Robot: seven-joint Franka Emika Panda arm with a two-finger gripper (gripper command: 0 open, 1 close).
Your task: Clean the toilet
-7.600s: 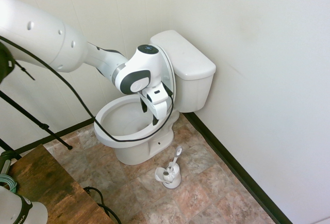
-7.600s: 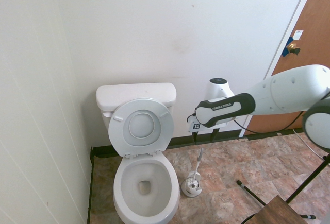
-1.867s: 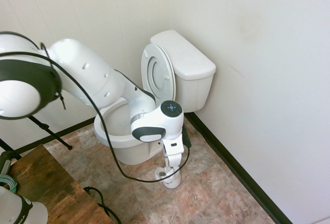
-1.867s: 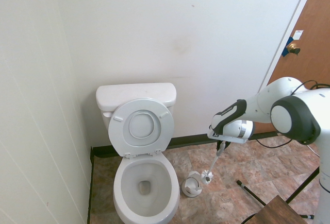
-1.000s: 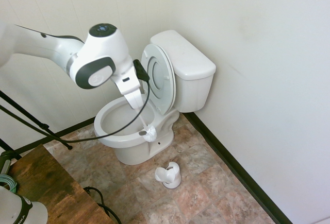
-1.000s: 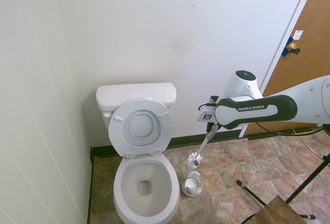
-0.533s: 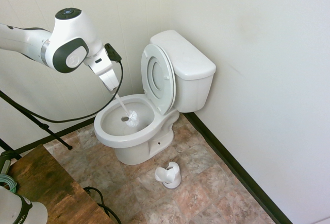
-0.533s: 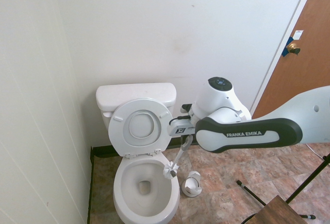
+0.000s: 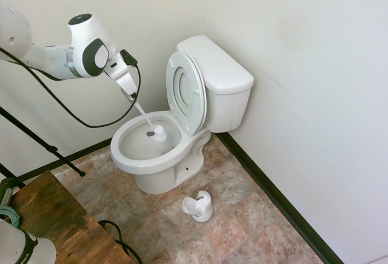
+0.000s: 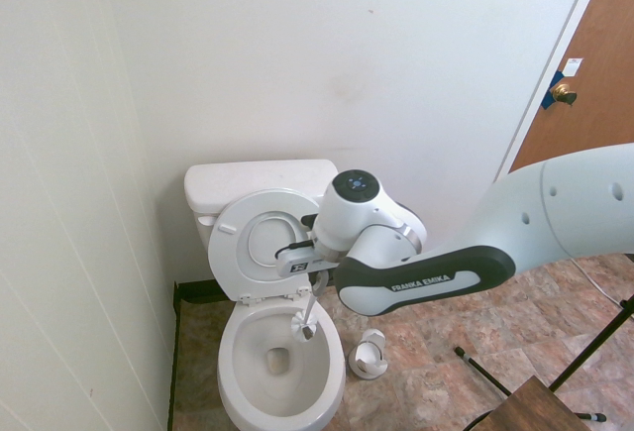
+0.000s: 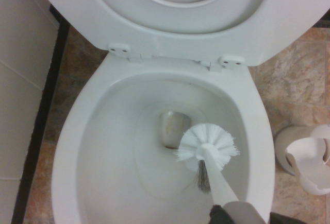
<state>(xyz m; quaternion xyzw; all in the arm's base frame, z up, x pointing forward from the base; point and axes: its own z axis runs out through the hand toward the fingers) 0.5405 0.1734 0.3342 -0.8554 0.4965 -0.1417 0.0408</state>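
My pincer (image 9: pixel 129 92) was pinched tight on the thin white plastic toilet brush (image 9: pixel 159 133), whose long handle slanted down from it, so the bristly head hung inside the bowl of the big white shiny toilet (image 9: pixel 200 132), right below the pincer.

This is a small household bathroom. A white glossy ceramic toilet (image 9: pixel 182 109) with its oval lid raised stands in a corner of plain white panelled walls (image 9: pixel 303 64). Mottled brown stone-look floor tiles (image 9: pixel 242 215) meet a black baseboard (image 9: pixel 273 197), a small white plastic brush holder (image 9: pixel 199 207) sits beside the bowl, and a brown wooden door (image 10: pixel 584 104) with a brass knob (image 10: pixel 563 92) closes the room.
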